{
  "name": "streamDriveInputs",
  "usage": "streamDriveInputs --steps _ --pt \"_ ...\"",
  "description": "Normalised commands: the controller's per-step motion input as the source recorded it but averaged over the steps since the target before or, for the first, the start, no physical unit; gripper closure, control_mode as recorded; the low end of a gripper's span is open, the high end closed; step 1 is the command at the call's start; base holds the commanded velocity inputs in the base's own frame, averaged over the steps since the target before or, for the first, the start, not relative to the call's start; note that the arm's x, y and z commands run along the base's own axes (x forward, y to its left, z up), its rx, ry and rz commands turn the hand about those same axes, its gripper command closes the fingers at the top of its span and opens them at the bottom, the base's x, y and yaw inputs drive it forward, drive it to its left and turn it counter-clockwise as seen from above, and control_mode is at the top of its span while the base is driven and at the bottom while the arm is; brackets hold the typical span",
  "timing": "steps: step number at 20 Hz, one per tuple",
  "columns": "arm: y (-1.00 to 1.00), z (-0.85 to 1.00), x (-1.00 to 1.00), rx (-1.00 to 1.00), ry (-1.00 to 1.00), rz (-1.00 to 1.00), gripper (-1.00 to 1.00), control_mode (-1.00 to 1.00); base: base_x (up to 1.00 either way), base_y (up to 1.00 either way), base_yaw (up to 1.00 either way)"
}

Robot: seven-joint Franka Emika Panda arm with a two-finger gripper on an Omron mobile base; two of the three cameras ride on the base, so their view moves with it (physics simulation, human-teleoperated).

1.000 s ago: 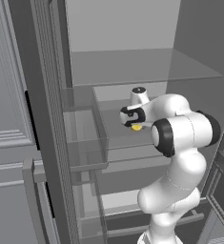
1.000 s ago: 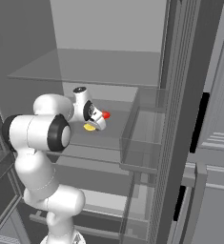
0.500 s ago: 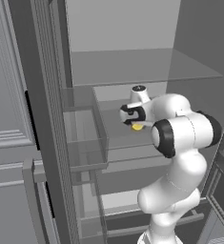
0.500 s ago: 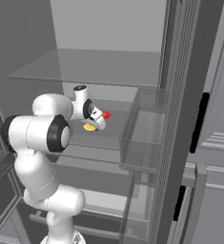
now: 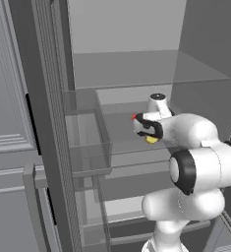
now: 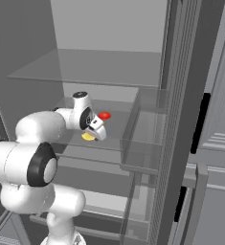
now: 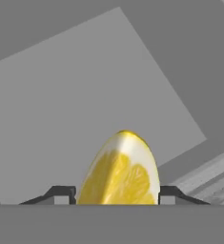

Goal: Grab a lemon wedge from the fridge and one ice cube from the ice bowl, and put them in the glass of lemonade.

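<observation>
Yellow wedge (image 7: pixel 119 171) lies on glass fridge (image 5: pixel 136 74) shelf, between gripper (image 7: pixel 117 194) fingertips (image 7: pixel 61 194); jaws flank it closely, contact unclear, grasp state undetermined. Red oval (image 6: pixel 104 116) sits nearby.

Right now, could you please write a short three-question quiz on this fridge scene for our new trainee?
1. True or false: the lemon wedge lies between the fingertips of the gripper.
2. Which small thing lies on the same shelf of the fridge as the wedge? A) a red oval thing B) a green bottle C) a blue cup
3. Fill in: the fridge door is standing ____.

Key
1. True: in the hand view a tip shows on each side of it.
2. A
3. open
</observation>
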Motion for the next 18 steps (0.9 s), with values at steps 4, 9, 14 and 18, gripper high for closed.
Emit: streamDriveInputs --steps 4,9,14,18 --pt "-0.34 0.67 -0.99 0.08 0.0 0.0 1.0 -1.0 0.0 0.0 0.0" --pt "-0.04 0.98 -1.0 0.01 0.0 0.09 1.0 -1.0 0.0 0.0 0.0" --pt "0.01 0.94 -1.0 0.0 -0.04 0.2 1.0 -1.0 0.0 0.0 0.0" --pt "0.11 1.0 -1.0 -0.04 -0.08 0.3 1.0 -1.0 0.0 0.0 0.0"
